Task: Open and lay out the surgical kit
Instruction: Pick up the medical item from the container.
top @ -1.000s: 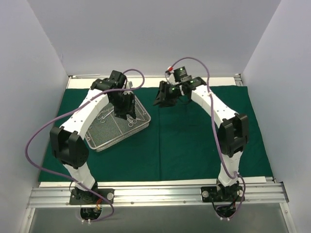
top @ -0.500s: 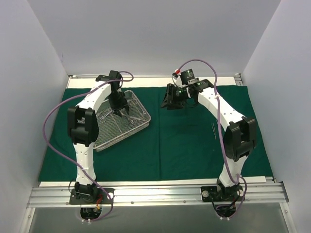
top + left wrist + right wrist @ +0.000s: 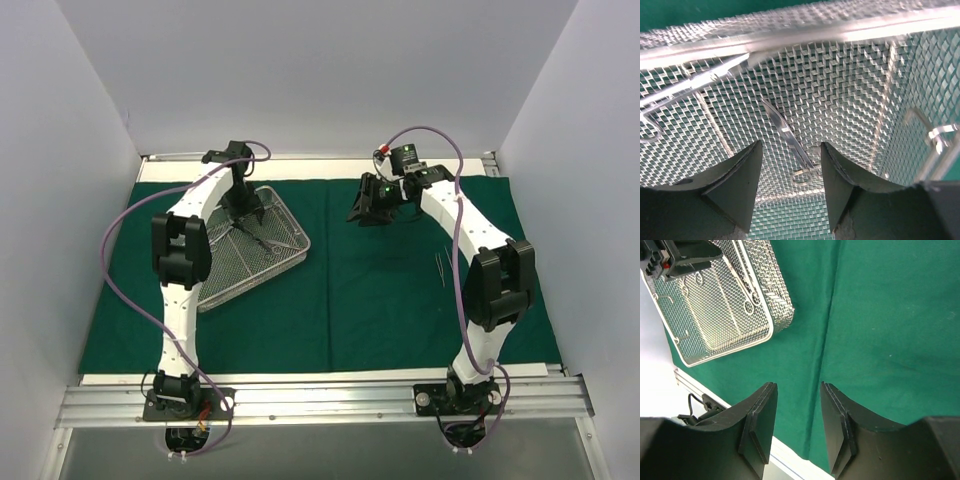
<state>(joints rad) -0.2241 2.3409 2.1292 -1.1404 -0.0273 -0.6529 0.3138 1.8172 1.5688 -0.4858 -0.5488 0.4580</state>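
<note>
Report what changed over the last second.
The left arm swung its elbow in from the left. The left end effector shifted toward the far side of the wire-mesh tray, open over a ring-handled instrument. The right end effector drifted right, open and empty, above the green cloth. Nothing was gripped or released. Tray and cloth stayed put.

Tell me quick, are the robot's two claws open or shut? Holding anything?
Left gripper: open, holding nothing, over a ring-handled instrument in the tray.
Right gripper: open, empty, above the green cloth.
</note>
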